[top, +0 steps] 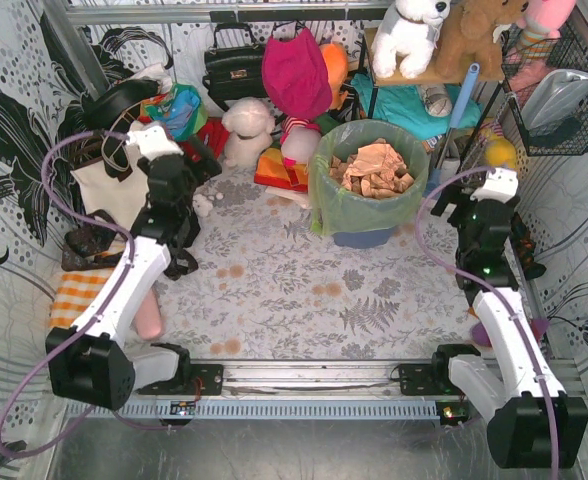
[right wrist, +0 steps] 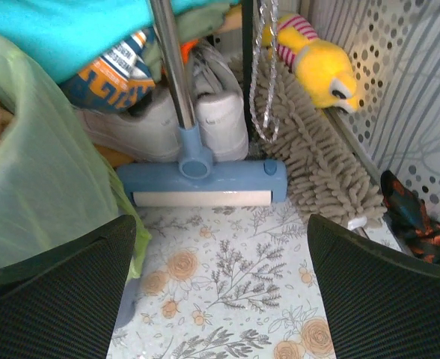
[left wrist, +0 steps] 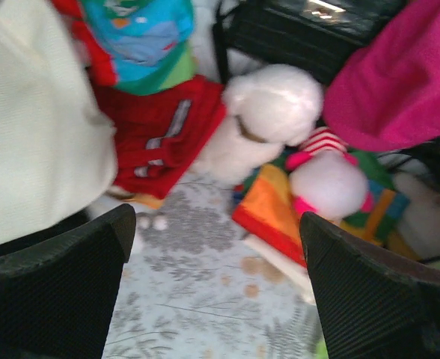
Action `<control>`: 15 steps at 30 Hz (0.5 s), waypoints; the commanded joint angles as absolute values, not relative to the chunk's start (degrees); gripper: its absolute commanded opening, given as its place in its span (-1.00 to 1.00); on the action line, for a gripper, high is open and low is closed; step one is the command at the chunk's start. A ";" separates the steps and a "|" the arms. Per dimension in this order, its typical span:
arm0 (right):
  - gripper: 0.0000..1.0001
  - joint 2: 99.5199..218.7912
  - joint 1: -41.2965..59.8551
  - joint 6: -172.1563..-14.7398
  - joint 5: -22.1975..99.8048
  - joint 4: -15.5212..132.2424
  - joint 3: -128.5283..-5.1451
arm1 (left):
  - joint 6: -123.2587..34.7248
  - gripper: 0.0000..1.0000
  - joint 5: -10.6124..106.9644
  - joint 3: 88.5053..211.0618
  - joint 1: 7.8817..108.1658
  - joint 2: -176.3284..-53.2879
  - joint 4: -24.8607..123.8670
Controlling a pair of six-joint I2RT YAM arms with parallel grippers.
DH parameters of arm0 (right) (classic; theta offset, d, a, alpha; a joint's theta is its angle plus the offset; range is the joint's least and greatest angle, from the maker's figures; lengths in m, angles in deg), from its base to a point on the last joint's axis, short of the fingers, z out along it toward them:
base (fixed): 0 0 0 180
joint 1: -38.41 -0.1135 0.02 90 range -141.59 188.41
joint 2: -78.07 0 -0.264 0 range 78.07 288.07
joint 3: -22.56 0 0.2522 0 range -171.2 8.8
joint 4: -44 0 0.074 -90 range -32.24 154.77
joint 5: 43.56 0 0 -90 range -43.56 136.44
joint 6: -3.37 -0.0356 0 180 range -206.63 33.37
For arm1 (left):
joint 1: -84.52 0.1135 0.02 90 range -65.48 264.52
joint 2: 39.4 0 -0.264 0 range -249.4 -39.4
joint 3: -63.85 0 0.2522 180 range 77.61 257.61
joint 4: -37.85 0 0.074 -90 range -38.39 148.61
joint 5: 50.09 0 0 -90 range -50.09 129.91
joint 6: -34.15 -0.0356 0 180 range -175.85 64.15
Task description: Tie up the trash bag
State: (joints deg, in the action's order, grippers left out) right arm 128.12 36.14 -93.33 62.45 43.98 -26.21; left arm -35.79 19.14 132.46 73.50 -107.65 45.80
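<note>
Left hand point(left wrist: 217, 250) and right hand point(right wrist: 220, 250) gape empty, fingers apart; a blue mop head point(right wrist: 201, 178) stands just beside the trash bag point(top: 359, 207).

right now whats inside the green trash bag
Crumpled tan-brown paper fills the trash bag almost to its open rim. Anything under that top layer is covered. The base of the blue bin shows below the bag.

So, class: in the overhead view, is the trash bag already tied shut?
No, the trash bag gapes open, with brown paper visible inside.
</note>
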 commanded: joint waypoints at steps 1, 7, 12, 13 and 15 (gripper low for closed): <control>0.94 130.48 36.38 -94.56 59.47 61.11 -36.47 | -28.59 0.99 24.63 143.32 70.19 -112.69 61.33; 0.94 134.09 36.38 -92.97 56.74 72.33 -48.13 | -26.73 1.00 23.57 157.44 62.08 -119.74 67.92; 0.94 136.57 36.38 -94.77 57.04 77.97 -56.71 | -26.38 1.00 27.54 172.22 57.40 -128.20 75.95; 0.94 137.09 36.38 -94.95 56.35 78.89 -58.16 | -26.79 1.00 28.05 175.86 56.23 -130.38 78.15; 0.96 138.47 36.38 -95.77 54.44 80.53 -61.23 | -28.46 0.98 29.06 184.04 54.24 -134.98 83.30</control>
